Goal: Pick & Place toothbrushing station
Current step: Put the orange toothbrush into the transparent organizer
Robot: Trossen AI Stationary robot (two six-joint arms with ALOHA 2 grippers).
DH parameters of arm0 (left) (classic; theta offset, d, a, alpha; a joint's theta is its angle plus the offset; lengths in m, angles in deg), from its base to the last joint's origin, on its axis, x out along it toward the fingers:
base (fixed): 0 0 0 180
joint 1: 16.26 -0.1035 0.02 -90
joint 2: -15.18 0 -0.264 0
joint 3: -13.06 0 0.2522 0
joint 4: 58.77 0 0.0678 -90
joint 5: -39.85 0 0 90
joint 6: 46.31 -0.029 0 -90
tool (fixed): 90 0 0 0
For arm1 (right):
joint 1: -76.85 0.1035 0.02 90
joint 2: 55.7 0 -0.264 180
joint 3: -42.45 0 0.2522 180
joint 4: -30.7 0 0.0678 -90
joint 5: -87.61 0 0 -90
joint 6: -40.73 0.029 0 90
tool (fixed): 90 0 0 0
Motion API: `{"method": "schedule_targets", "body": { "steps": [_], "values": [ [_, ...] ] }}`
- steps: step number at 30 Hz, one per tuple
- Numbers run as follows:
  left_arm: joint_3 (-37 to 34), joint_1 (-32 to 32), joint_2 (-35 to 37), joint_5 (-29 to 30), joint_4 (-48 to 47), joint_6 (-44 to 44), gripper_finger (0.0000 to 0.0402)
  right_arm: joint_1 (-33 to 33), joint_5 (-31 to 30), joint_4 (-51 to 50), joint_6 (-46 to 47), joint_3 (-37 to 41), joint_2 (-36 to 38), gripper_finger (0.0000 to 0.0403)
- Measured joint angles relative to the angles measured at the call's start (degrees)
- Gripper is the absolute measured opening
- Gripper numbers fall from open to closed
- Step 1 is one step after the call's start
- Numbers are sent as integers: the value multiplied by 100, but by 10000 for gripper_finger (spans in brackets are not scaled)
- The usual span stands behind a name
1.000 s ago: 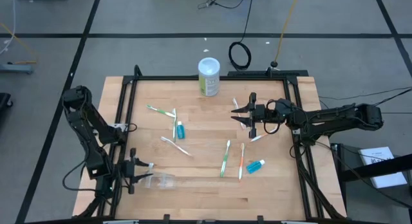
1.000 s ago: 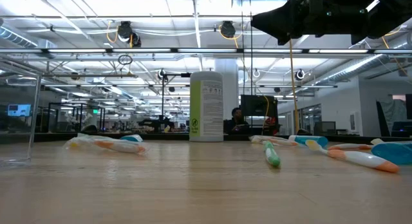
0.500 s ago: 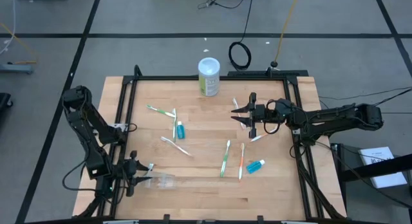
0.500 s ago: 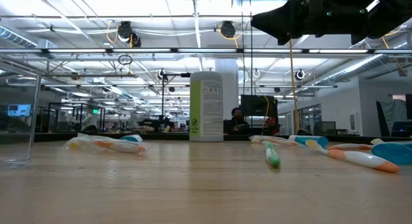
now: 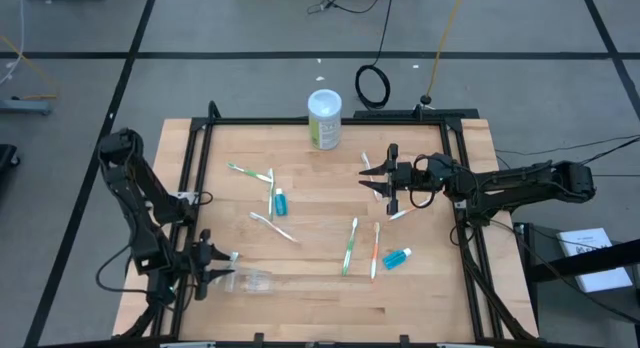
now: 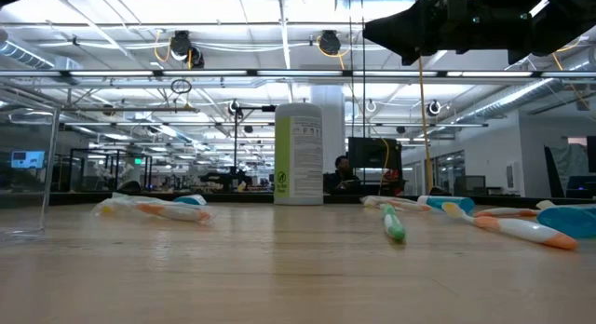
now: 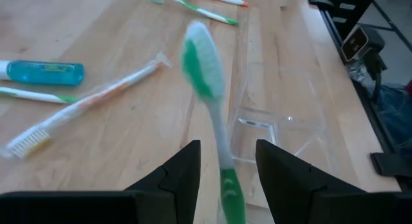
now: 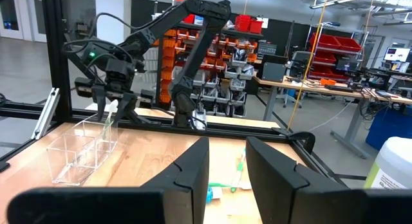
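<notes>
My left gripper (image 5: 207, 264) is at the table's near left, part open around a green-and-white toothbrush (image 7: 212, 108) in the clear plastic cup (image 5: 252, 281), which rests on the table and also shows in the left wrist view (image 7: 273, 143). My right gripper (image 5: 388, 180) hovers open and empty above the far right of the table, over toothbrushes (image 5: 400, 214). More toothbrushes (image 5: 350, 246) and two teal tubes (image 5: 280, 201) (image 5: 397, 258) lie flat on the wood. My left gripper has let go of the toothbrush's handle, which is loose between its two fingers. The brush runs up between the fingers, its bristle head (image 7: 201, 56) free above them. The brush stands leaning in the cup.
A tall white-and-green canister (image 5: 324, 119) stands at the far edge. A black frame (image 5: 455, 178) borders the table. A green-and-white toothbrush (image 5: 250, 173), a wrapped one (image 5: 272, 226) and an orange one (image 5: 376, 250) lie mid-table. The near middle of the wood is bare.
My left arm has shifted a little at the table's near left with the toothbrush let go in the clear cup. My right arm has kept still.
</notes>
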Motion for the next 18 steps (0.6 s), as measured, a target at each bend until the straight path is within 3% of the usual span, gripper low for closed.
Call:
{"method": "schedule_targets", "body": {
  "steps": [9, 18],
  "values": [
    [0, 15, 656, -316, -182, -411, 156, 0, 0, -13, -21, 0, 0, 93],
    [0, 15, 1358, -604, -971, -117, 156, 0, 0, -15, -22, 0, 0, 94]
  ]
}}
